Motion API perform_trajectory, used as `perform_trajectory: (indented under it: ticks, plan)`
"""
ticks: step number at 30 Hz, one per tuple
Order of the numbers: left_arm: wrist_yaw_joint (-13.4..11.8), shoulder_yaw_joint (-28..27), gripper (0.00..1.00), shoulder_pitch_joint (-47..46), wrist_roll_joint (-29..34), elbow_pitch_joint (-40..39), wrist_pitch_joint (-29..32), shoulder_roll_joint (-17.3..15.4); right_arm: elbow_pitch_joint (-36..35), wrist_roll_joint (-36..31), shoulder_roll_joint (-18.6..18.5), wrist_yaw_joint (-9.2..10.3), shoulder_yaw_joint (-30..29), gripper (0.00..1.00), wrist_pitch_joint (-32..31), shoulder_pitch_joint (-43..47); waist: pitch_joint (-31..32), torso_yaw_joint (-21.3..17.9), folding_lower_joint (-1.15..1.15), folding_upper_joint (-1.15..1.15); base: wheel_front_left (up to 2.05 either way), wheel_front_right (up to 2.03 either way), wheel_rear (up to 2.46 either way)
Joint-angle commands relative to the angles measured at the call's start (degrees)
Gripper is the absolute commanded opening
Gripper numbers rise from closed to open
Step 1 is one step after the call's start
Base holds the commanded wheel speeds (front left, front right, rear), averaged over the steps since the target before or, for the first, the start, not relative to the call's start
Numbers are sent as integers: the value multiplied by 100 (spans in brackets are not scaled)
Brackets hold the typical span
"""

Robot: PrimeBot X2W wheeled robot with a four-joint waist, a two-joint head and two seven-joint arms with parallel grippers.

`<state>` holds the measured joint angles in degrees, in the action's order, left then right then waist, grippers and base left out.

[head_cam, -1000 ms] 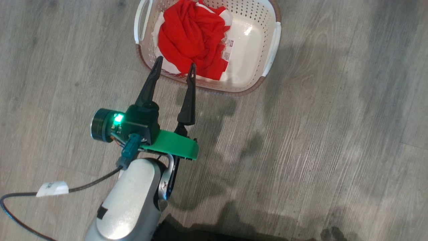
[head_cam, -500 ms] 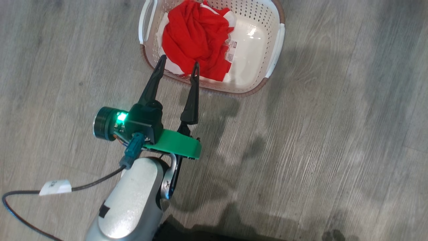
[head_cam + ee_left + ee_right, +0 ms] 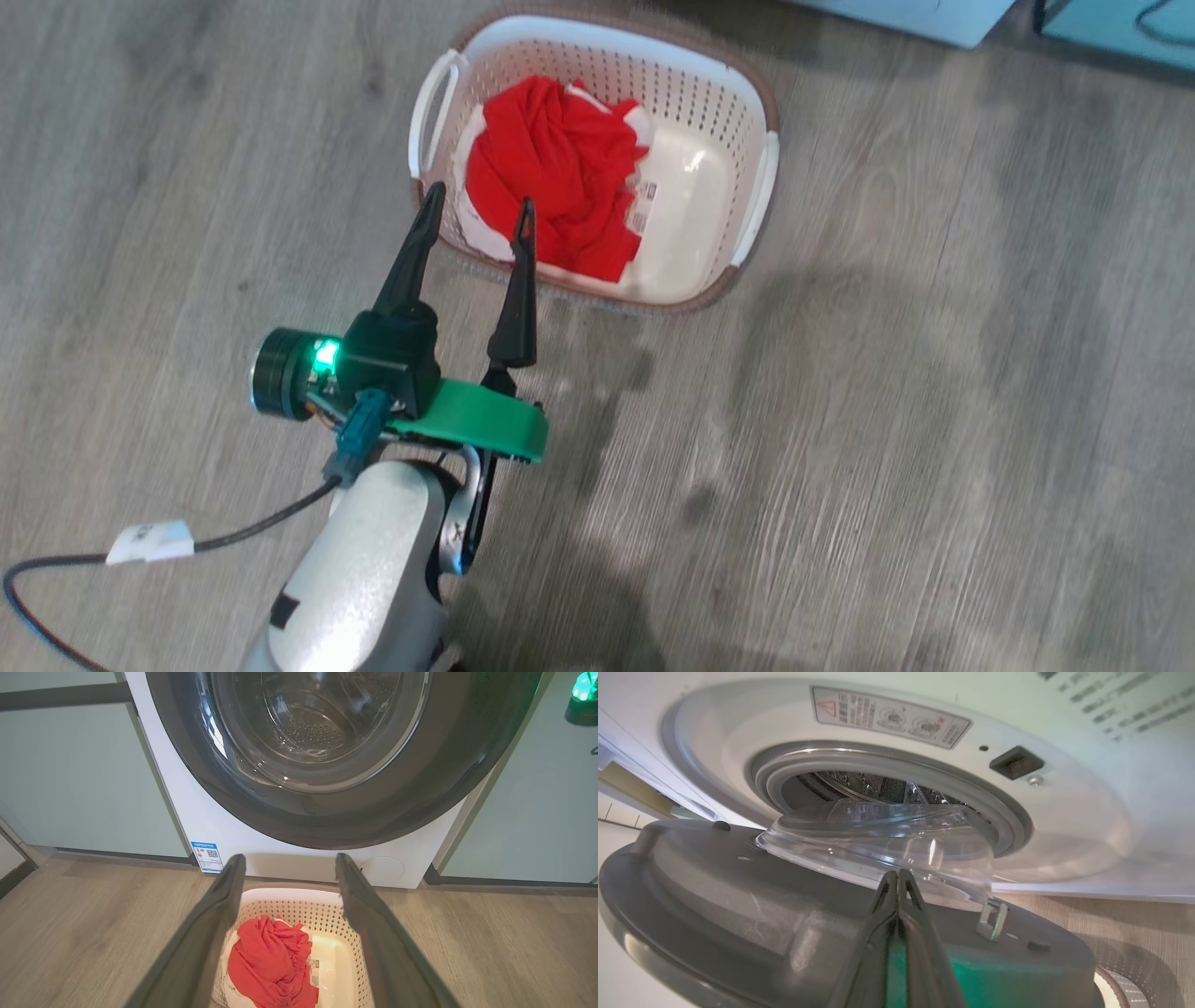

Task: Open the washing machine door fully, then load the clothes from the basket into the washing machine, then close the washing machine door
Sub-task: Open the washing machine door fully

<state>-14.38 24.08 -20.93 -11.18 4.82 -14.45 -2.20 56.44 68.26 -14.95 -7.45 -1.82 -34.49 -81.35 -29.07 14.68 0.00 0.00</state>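
Left gripper (image 3: 481, 194) (image 3: 289, 856): two long dark fingers on a green mount, spread wide with nothing between them. It hangs above the floor, tips towards the basket's near-left corner.

Basket: small rectangular white perforated plastic basket (image 3: 693, 86) (image 3: 289, 895) with a brown woven-look rim. It stands on the grey wood-look floor (image 3: 887, 420), just in front of the machine's lower front edge.

Clothes: bright red soft garment (image 3: 560, 182) (image 3: 266, 961) bunched over a white cloth piece (image 3: 639, 124). Both lie in the basket's left half, against its left wall. A small label sticker (image 3: 644, 201) sits on the basket bottom just right of them.

Garment relative to left gripper: in the head view one fingertip overlaps the basket's left wall and the other overlaps the garment's near edge. In the left wrist view the garment is framed in the gap between the fingers, with no contact to be seen.

Right gripper (image 3: 897, 873): fingers pressed together, nothing seen held. The tips are at the edge of the door's clear glass bowl (image 3: 878, 830).

Washing machine door: large round door with a glossy black rim (image 3: 280, 816) and a grey inner face (image 3: 714, 891), swung partly out from the machine.

Washing machine: big white front-loading appliance (image 3: 224, 826). Its grey-ringed drum mouth (image 3: 887, 763) is exposed behind the door. A blue label sticker (image 3: 206, 850) and a round filter cover (image 3: 383, 870) sit at its lower front edge. Pale green cabinet panels (image 3: 70, 774) stand on either side.
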Motion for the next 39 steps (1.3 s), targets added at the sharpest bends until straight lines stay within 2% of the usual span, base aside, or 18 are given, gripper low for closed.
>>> perform_trajectory:
  ticks: [1, 16, 28, 39]
  plan:
    - [-48, -228, 100, 96, -24, -149, -55, -67, -243, 65, 201, -3, 89, 0, -126, 79, 222, 26, 0, 0, 0, 0, 0]
    - [87, -524, 100, 681, 136, -59, -55, -67, -590, 424, 320, -3, 247, 0, -398, 1341, 1172, 176, 0, 0, 0, 0, 0]
    - [206, -819, 100, 1210, 237, 15, -55, -67, -767, 664, 677, -3, 436, 0, -449, 2449, 1940, 357, 0, 0, 0, 0, 0]
    - [298, -983, 100, 1510, 267, 38, -55, -67, -1175, 853, 1036, -3, 768, 0, -559, 3099, 2239, 695, 0, 0, 0, 0, 0]
